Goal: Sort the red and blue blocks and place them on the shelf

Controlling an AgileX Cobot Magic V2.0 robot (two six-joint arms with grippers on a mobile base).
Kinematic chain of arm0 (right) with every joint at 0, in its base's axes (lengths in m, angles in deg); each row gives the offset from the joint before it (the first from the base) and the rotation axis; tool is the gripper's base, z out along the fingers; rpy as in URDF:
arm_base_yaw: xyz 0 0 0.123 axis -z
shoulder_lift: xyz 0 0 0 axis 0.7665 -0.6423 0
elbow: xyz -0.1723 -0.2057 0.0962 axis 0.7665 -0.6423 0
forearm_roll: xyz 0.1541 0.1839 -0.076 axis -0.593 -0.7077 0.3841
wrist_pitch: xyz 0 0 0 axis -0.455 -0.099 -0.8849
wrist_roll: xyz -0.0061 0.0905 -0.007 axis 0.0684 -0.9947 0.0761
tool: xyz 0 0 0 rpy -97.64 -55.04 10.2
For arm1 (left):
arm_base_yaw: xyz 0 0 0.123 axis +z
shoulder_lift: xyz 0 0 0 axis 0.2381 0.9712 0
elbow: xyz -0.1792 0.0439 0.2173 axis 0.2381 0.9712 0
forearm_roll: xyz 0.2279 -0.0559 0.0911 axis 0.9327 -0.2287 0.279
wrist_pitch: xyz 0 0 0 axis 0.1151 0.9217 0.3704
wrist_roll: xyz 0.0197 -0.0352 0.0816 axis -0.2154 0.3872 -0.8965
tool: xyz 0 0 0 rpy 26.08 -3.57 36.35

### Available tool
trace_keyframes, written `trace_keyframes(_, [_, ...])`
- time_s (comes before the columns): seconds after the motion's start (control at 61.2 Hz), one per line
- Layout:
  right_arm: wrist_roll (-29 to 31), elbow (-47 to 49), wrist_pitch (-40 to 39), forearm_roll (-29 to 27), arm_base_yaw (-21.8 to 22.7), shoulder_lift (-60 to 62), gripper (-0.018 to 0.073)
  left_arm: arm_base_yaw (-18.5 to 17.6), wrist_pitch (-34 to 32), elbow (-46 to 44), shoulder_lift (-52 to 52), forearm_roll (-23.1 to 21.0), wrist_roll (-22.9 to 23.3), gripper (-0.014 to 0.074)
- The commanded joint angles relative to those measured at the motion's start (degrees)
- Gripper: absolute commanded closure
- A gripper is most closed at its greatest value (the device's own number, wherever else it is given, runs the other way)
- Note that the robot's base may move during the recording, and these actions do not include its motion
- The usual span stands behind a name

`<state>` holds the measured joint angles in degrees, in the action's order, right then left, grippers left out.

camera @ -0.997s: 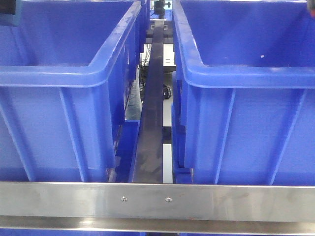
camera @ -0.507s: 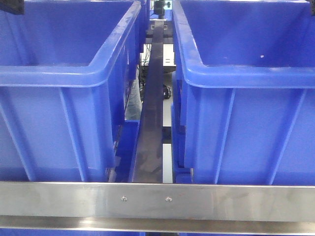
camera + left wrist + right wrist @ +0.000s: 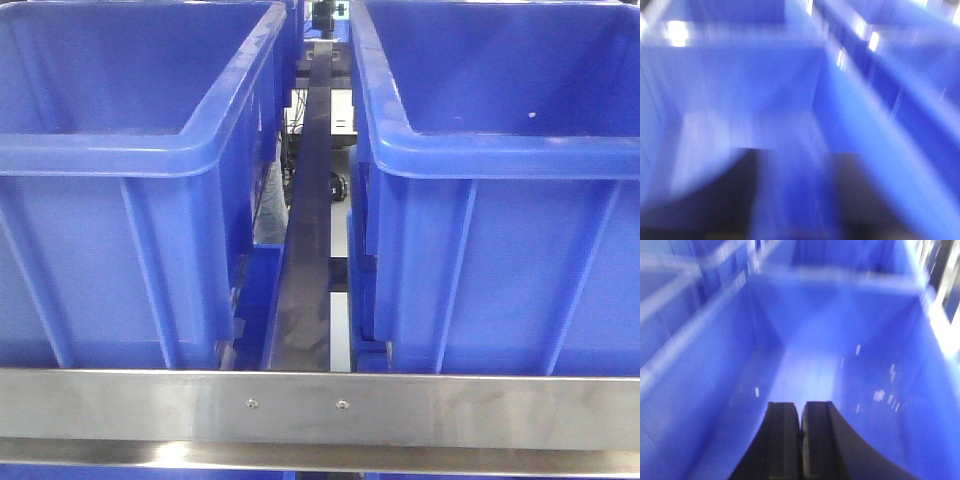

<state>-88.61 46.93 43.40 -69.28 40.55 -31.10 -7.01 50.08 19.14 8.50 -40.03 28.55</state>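
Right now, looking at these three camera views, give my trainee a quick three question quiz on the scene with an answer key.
1. True or false: the front view shows a red block lying in the left bin.
2. How many screws show in the metal front rail?
3. In the right wrist view, the right gripper has its fingers: A) spread wide, B) pressed together, C) out of view.

Key
1. False; no block is visible in either bin there.
2. Two, near the rail's middle.
3. B. They sit pressed together over the floor of a blue bin, with nothing seen between them.
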Motion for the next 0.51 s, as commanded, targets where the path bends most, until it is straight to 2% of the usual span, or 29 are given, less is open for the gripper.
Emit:
trace_keyframes(0.0, [0.3,2.1,-4.2,-0.2,0.3,2.9,0.0491,-0.5,-4.9,-2.1,-2.8,-0.3,0.1,0.0450])
trace_keyframes(0.196, [0.3,2.1,-6.1,-0.3,0.3,4.6,0.0491,-0.5,-5.4,-2.1,-3.9,-0.3,0.1,0.0475])
trace_keyframes(0.409, [0.3,2.1,-4.1,-0.6,0.3,4.6,0.0491,-0.3,-5.1,-2.1,-4.5,-0.3,0.1,0.0474])
trace_keyframes(0.49, [0.3,2.0,-2.7,-0.6,0.3,4.6,0.0491,1.5,-4.5,-1.8,-5.3,-0.3,0.0,0.0474])
